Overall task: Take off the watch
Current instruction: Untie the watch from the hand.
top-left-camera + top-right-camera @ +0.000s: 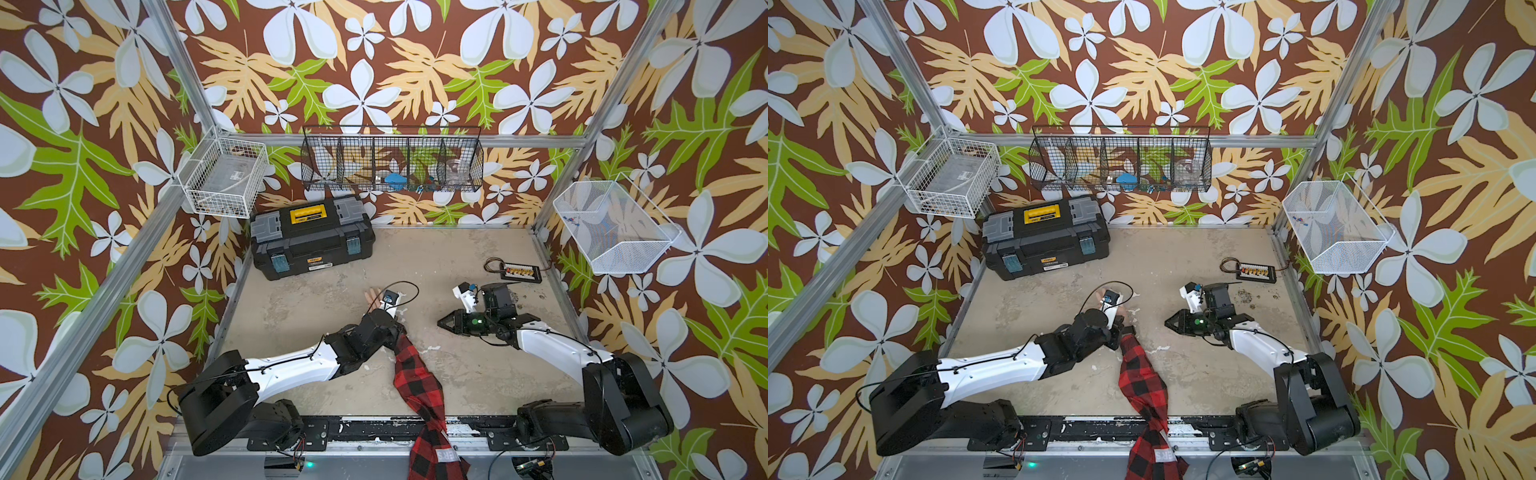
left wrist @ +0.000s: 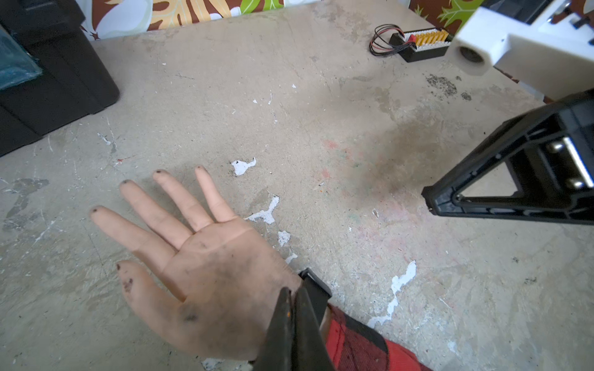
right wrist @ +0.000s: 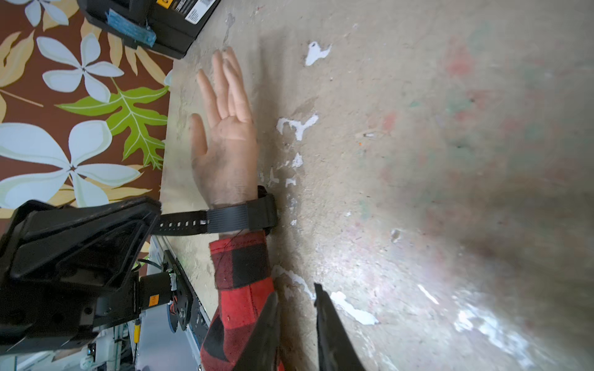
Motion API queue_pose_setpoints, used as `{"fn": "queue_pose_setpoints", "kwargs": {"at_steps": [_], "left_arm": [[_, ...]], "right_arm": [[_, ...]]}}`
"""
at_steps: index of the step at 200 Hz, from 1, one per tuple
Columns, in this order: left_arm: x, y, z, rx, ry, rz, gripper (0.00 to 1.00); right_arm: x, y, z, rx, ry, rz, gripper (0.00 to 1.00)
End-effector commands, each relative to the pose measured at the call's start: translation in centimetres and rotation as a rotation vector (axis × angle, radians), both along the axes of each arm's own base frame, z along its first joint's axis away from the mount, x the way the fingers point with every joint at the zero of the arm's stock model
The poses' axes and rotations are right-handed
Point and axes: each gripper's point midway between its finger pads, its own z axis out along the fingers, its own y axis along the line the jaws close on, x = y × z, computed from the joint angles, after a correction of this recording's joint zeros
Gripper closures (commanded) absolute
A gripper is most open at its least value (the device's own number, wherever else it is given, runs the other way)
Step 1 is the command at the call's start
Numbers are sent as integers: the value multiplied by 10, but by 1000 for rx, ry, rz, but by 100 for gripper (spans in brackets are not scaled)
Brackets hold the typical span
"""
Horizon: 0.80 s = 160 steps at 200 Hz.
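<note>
A dummy hand (image 2: 209,266) lies palm up on the table, its arm in a red plaid sleeve (image 1: 415,374). The black watch (image 3: 244,218) sits round its wrist. The strap's free end (image 3: 180,223) is pulled out sideways from the wrist. My left gripper (image 2: 291,295) is shut on that strap end, right at the wrist. In both top views the left arm (image 1: 374,328) covers the watch. My right gripper (image 3: 297,290) hovers beside the sleeve with a small gap between its fingers and nothing in it; it shows in a top view (image 1: 441,323) to the right of the wrist.
A black toolbox (image 1: 311,237) stands at the back left of the table. A small connector board with wires (image 1: 519,272) lies at the back right. Wire baskets (image 1: 392,158) hang on the walls. Bare table (image 1: 457,374) lies between sleeve and right arm.
</note>
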Motion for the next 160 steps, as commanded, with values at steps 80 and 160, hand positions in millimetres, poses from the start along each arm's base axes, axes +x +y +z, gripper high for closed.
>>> {"fn": "queue_pose_setpoints", "kwargs": {"at_steps": [80, 160], "left_arm": [[-18, 17, 16, -279, -116, -38, 100], [-24, 28, 8, -313, -130, -41, 100]], "right_arm": [[-3, 71, -2, -100, -69, 217, 40], [-2, 109, -24, -93, -38, 299, 58]]}}
